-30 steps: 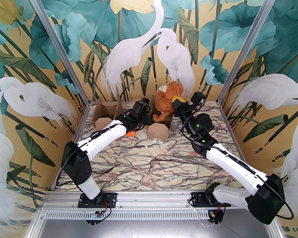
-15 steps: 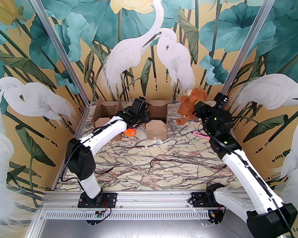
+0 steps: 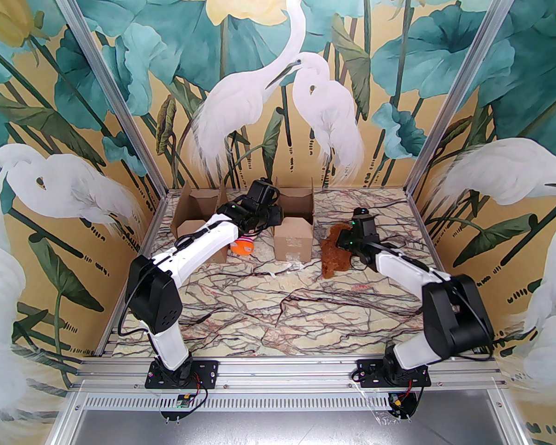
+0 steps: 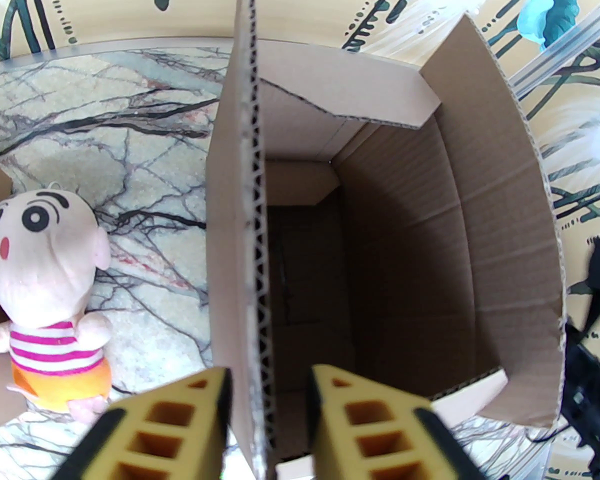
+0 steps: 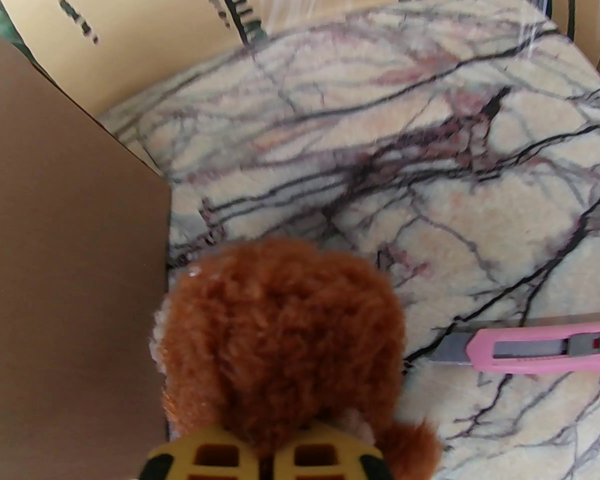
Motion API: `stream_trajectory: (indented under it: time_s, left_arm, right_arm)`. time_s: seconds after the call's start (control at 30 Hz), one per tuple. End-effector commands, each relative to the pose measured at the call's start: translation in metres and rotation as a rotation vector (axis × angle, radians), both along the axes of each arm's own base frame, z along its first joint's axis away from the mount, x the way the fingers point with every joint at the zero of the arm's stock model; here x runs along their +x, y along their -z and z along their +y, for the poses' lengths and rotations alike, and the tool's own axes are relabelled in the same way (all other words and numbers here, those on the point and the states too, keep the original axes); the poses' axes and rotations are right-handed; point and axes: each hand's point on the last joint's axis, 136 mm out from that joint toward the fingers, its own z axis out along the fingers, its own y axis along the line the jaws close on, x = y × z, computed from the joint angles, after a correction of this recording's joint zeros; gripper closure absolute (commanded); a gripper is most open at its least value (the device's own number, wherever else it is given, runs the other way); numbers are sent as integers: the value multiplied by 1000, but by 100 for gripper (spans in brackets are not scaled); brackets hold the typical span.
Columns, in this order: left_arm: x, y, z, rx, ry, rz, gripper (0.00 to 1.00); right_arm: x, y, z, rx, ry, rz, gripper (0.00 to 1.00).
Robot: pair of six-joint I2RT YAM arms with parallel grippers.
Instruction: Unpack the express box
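Observation:
The express box (image 3: 296,239) stands open at the back middle of the table, and its inside (image 4: 480,218) looks dark and bare. My left gripper (image 3: 273,209) is at the box's left flap. Its yellow fingers (image 4: 268,370) are open, one on each side of the flap's edge. A brown plush toy (image 3: 331,260) lies on the table right of the box. My right gripper (image 3: 338,244) sits low at its upper end. The fingertips (image 5: 262,448) stand slightly apart with brown fur (image 5: 280,328) between them.
A small doll in a striped top and orange shorts (image 3: 242,246) (image 4: 45,293) lies left of the box. A second open carton (image 3: 197,216) stands at the back left. A pink utility knife (image 5: 545,350) lies right of the plush toy.
The right arm carried the plush toy from above the box to the right and lowered it onto the table, then its jaws parted. The left jaws opened around the flap.

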Motion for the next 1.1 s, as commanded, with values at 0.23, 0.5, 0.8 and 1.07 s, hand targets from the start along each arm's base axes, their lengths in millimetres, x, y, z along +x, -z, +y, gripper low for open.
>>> stream_trajectory:
  time_s: [0.23, 0.5, 0.8, 1.07]
  left_arm:
    - [-18, -70, 1, -55, 103, -258, 0]
    - [-97, -86, 94, 60, -2, -457, 0]
    - [-142, 10, 232, 324, -327, -407, 1]
    - [-106, 61, 274, 327, -486, -508, 0]
  right_arm:
    - [3, -74, -17, -83, 19, -186, 1]
    - [-78, -102, -70, -238, 139, -325, 1]
    - [-111, -32, -137, -427, 280, -347, 1]
    - [-61, -46, -117, -357, 131, -564, 1]
